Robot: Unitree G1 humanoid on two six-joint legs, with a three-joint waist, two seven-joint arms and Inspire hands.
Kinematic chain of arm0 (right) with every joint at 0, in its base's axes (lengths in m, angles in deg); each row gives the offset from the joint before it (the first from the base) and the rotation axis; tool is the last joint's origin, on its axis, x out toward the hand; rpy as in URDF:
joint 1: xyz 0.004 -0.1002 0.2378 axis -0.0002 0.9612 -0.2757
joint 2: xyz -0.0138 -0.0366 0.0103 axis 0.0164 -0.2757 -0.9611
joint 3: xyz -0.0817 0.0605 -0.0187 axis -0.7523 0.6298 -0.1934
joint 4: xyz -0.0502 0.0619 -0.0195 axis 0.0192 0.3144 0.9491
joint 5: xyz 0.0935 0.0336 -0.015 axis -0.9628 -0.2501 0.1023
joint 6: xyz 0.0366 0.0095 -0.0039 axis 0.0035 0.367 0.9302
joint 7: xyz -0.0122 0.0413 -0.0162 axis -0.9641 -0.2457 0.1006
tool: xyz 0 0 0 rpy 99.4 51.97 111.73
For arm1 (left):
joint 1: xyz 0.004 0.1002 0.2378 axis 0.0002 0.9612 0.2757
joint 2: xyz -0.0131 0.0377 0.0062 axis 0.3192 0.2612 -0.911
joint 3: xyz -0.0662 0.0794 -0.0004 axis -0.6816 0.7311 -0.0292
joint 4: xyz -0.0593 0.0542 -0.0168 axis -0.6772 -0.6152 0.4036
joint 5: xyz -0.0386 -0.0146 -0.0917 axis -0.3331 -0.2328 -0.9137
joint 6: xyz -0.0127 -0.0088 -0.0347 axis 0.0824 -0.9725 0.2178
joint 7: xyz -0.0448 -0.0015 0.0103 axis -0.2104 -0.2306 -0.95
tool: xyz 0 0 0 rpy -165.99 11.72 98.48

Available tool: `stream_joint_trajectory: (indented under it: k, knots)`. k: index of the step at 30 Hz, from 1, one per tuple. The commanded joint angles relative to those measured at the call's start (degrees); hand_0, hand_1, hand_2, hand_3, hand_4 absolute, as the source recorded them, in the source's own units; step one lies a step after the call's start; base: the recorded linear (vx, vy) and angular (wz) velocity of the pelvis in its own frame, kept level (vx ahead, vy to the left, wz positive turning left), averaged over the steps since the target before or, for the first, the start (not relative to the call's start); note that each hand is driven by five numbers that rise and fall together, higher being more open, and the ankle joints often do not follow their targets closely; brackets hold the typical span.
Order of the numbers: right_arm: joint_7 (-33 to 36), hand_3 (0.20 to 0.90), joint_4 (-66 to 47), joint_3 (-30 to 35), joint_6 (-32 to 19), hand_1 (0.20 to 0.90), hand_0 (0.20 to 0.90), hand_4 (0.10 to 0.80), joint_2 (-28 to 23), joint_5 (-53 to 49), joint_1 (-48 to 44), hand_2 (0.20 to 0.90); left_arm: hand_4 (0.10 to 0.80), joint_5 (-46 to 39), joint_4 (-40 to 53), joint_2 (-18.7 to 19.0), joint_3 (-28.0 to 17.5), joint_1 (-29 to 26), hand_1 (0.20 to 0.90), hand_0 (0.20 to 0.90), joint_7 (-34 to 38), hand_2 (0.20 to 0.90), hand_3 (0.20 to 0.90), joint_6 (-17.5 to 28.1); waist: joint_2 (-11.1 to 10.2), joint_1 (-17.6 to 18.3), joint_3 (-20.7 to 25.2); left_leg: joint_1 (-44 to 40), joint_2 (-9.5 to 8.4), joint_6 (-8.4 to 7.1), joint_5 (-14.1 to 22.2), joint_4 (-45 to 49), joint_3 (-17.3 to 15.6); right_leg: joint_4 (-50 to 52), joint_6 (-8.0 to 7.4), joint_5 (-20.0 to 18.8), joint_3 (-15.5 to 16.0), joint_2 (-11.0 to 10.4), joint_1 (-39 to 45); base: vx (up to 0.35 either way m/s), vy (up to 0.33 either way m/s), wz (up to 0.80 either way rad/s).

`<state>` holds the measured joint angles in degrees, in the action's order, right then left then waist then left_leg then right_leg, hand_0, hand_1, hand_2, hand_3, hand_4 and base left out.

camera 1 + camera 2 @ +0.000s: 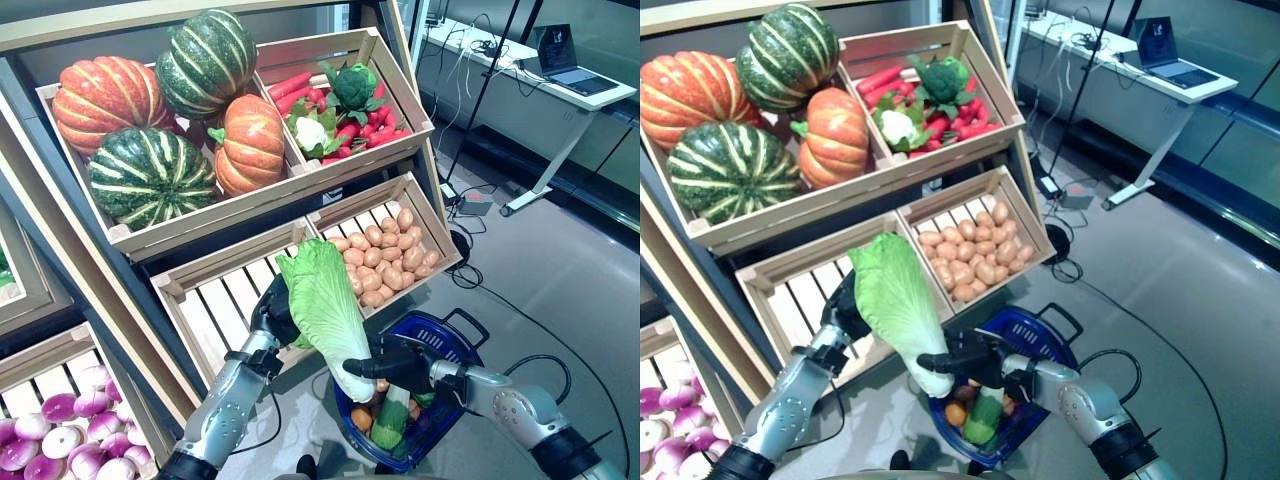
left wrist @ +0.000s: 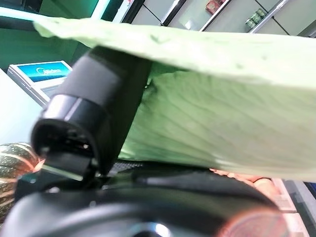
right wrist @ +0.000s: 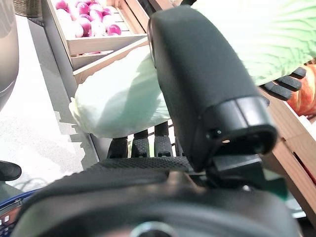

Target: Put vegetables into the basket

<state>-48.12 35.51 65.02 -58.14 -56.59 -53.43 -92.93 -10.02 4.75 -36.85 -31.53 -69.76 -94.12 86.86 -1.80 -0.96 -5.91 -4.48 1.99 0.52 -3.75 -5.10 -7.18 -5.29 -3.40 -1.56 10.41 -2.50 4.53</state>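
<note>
Cabbage held in the air between both hands, tilted, its white base just above the rim of the blue basket on the floor: left hand opening behind the leafy upper part, right hand clamped on the base (thumb over it in the right wrist view). Basket already holds a cucumber and something orange. Behind stands the shelf: an empty slatted crate right behind the left hand, potatoes beside it, pumpkins and a mixed-vegetable crate above, turnips lower left.
</note>
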Motion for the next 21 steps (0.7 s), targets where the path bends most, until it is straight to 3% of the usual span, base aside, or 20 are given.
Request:
stream_joint_trajectory:
  k: [1,6,13,16,21]
  knots:
    - [0.6,0.3,-4.2,8.8,-10.2,0.3,0.3,0.4,-1.4,-5.8,-1.1,0.3,0.8,0.9,7.0,0.1,-2.6,-5.3,0.9,0.9,-5.1,0.9,0.9,3.2,-1.7,-0.2,2.5,-1.1,0.44,-1.62,4.2,0.1,2.5,0.3,-2.98,-1.5,1.2,-3.6,1.5,0.0,0.0,0.0]
    - [0.9,0.3,-5.4,18.8,-15.7,0.3,0.3,0.4,-1.9,-6.5,4.5,0.3,0.8,1.9,8.0,0.8,-7.6,-2.3,0.9,0.9,-6.3,0.9,0.9,1.5,-1.9,0.9,1.9,-0.8,0.79,-1.57,4.1,0.1,1.5,0.3,-3.05,-1.7,0.9,-3.3,0.8,0.001,-0.039,-0.01]
    - [2.1,0.3,-4.3,26.3,-23.0,0.3,0.3,0.4,1.5,-10.3,7.2,0.3,0.8,4.1,7.8,0.7,-11.0,-0.7,0.9,0.9,-6.5,0.9,0.9,1.1,-1.9,1.7,0.3,0.1,1.22,-1.51,4.0,0.1,0.8,0.3,-2.59,-1.4,0.5,-2.5,0.0,-0.002,-0.056,-0.04]
    - [2.1,0.3,-3.0,27.8,-25.2,0.3,0.3,0.4,3.8,-11.8,8.3,0.3,0.8,6.2,7.6,0.9,-12.0,-0.2,0.9,0.9,-6.7,0.9,0.9,1.7,-1.8,1.9,-0.9,1.3,1.3,-1.55,3.8,0.1,0.8,0.4,-2.44,-1.2,0.5,-2.2,-0.9,-0.042,-0.083,-0.01]
    - [3.4,0.3,-2.0,27.4,-30.8,0.3,0.3,0.4,5.6,-15.7,7.3,0.3,0.8,8.5,8.4,2.6,-12.7,-1.2,0.9,0.9,-6.2,0.9,0.9,6.7,-1.4,1.9,-5.1,5.1,1.15,-1.53,3.1,0.1,0.9,0.5,-2.13,-1.8,0.4,-1.8,-4.7,-0.172,-0.077,0.0]
